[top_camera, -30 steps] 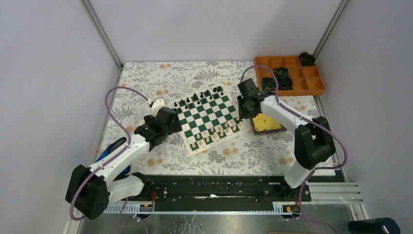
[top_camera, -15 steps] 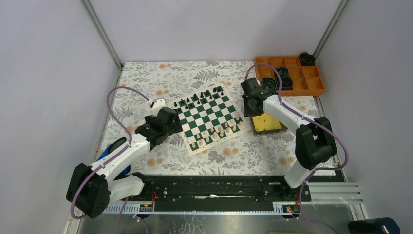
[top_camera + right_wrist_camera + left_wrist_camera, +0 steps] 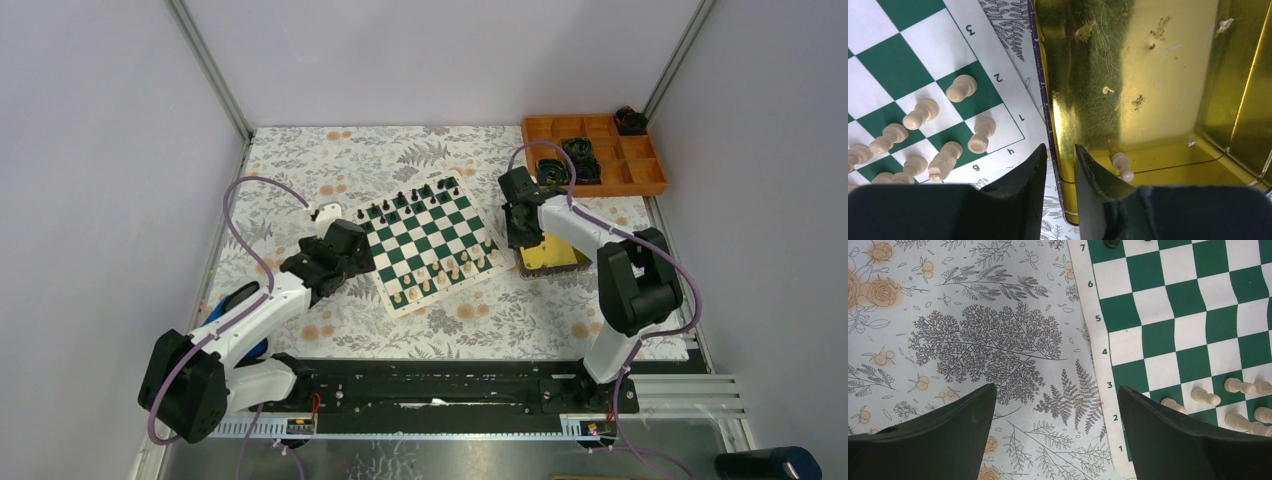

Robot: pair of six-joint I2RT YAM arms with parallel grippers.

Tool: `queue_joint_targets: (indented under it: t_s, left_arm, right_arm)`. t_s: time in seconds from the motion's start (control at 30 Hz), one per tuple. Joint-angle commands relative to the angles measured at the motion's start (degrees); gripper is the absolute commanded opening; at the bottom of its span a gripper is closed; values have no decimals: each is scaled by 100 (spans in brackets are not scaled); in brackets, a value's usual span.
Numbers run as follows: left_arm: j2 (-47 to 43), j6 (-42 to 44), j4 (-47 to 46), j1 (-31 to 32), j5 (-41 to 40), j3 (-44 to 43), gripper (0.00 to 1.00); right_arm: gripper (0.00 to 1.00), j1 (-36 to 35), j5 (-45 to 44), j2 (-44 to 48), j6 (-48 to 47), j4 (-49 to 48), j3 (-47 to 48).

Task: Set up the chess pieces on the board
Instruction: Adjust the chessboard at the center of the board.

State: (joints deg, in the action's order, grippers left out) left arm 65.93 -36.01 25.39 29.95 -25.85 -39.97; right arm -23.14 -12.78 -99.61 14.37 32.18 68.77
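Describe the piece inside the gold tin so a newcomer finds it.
Right of the board is a shiny gold tin. One cream piece sits inside, alone on bare metal; the other cream pieces stand on checked squares.

You could read the numbers 1 to 7 printed along the left border of the board [image 3: 1178, 295]; at its near right corner stood 3, 2, 1 and the letters g, h.

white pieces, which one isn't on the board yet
The lone white piece lying in the gold tin, right beside the right gripper. The others in view all stand on squares of the board.
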Motion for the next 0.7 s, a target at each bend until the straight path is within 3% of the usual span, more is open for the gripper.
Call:
queue_joint_targets:
  t_s: [0.0, 0.4, 0.67]
  left_arm:
    - [57, 119, -257, 32, 10, -99, 99]
    - [104, 134, -249, 36, 36, -112, 99]
    - [85, 156, -249, 36, 114, -111, 99]
  right_arm:
    - [29, 54, 16, -90, -58, -150, -13]
    - [8, 116, 13, -92, 23, -101, -71]
    - [1, 140, -17, 149, 261, -33, -281]
